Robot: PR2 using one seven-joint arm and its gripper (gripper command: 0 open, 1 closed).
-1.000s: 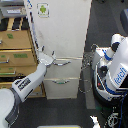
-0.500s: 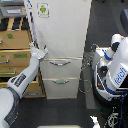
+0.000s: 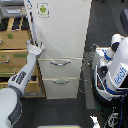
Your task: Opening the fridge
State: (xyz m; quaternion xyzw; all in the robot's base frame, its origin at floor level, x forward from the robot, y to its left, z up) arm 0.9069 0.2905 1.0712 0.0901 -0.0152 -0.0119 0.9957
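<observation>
The tall white-cream fridge (image 3: pixel 62 35) stands in the middle of the exterior view, with a green-figure sticker (image 3: pixel 43 9) on its large upper door. Below the door are two drawers with silver bar handles (image 3: pixel 60 63). My arm reaches in from the lower left. My gripper (image 3: pixel 38 49) is at the lower left edge of the upper door, and its fingers seem open at that edge. A thin white strip (image 3: pixel 31 22) runs up the door's left side above the gripper. The fingertips are too small to see clearly.
A tan wooden drawer cabinet (image 3: pixel 12 55) stands right beside the fridge on the exterior view's left, behind my arm. A white-and-blue robot body (image 3: pixel 114 70) with cables stands on the exterior view's right. The floor is dark.
My gripper has moved left and slightly up along the fridge front, to the door's lower left edge. The door's left edge has not moved.
</observation>
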